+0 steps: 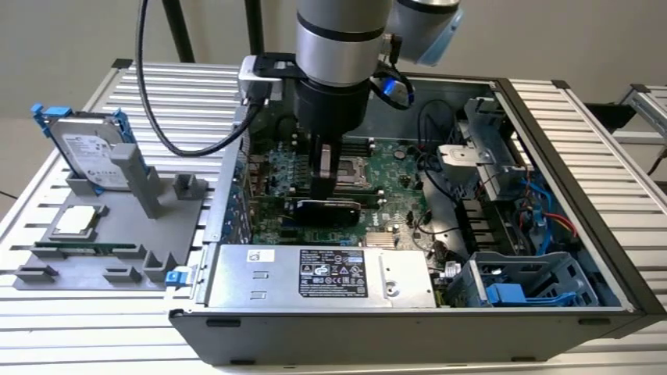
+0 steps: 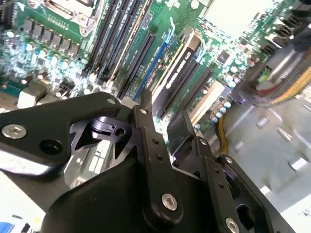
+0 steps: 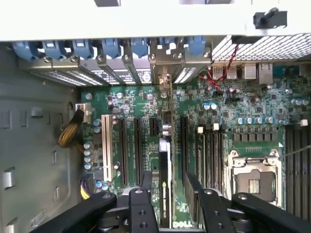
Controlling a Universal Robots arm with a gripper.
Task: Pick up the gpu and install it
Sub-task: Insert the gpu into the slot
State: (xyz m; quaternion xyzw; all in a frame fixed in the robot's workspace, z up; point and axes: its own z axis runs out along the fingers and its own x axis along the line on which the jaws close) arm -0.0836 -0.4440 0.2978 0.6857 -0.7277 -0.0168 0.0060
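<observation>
gpu (image 1: 329, 208) upright on motherboard (image 1: 401, 168) inside case (image 1: 583, 156), claw (image 1: 327, 187) above it

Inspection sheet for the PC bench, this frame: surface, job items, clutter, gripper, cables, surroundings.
Surface: ribbed metal table, open computer case lying on it.
Job's things: gpu stands edge-on over the motherboard slots, its end at the rear brackets; whether fully seated cannot be told.
Clutter: grey fixture tray at the exterior view's left carries a hard drive with blue rails, a processor and a memory stick.
Grippers: gripper down inside the case, fingers on either side of the gpu.
Cables: black cable loops from the arm; wire bundles inside the case.
Surroundings: plain wall, two dark posts behind the table, metal framing at the right edge.
</observation>
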